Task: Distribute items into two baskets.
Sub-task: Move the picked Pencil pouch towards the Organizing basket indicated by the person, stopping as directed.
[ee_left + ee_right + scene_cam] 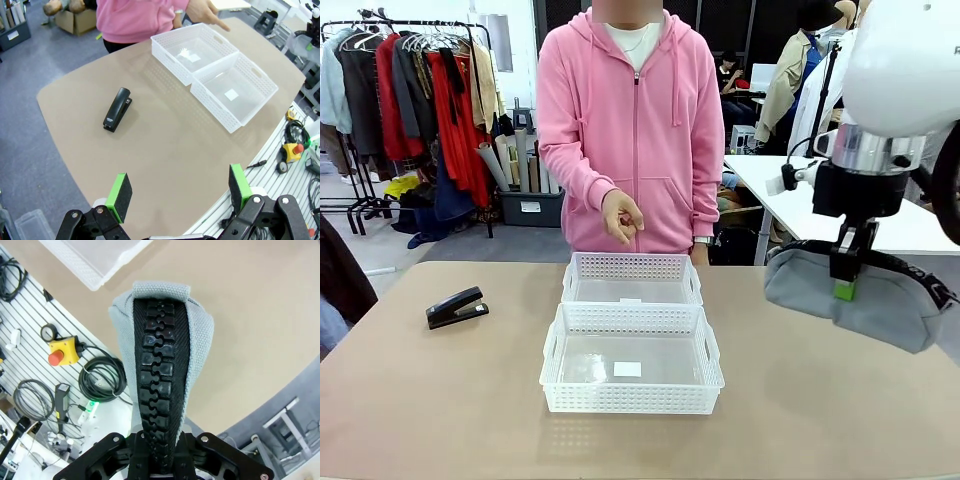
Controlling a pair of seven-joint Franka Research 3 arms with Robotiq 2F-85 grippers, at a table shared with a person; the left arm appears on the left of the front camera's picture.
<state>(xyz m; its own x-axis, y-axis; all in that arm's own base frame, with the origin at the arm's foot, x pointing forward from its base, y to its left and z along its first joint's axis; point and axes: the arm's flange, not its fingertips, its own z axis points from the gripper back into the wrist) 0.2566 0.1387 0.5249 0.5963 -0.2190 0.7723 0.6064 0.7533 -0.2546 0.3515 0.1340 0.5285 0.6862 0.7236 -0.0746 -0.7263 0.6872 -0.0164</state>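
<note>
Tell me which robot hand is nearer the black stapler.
Left. The left hand hangs open, with the stapler lying ahead of it, before the baskets. The right hand is past the baskets on the far right, shut on the grey pouch.

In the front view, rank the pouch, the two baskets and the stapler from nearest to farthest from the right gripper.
1. Pouch, held in the right gripper, right side.
2. Near basket and far basket, centre: too close to call.
3. Stapler, far left.
</note>
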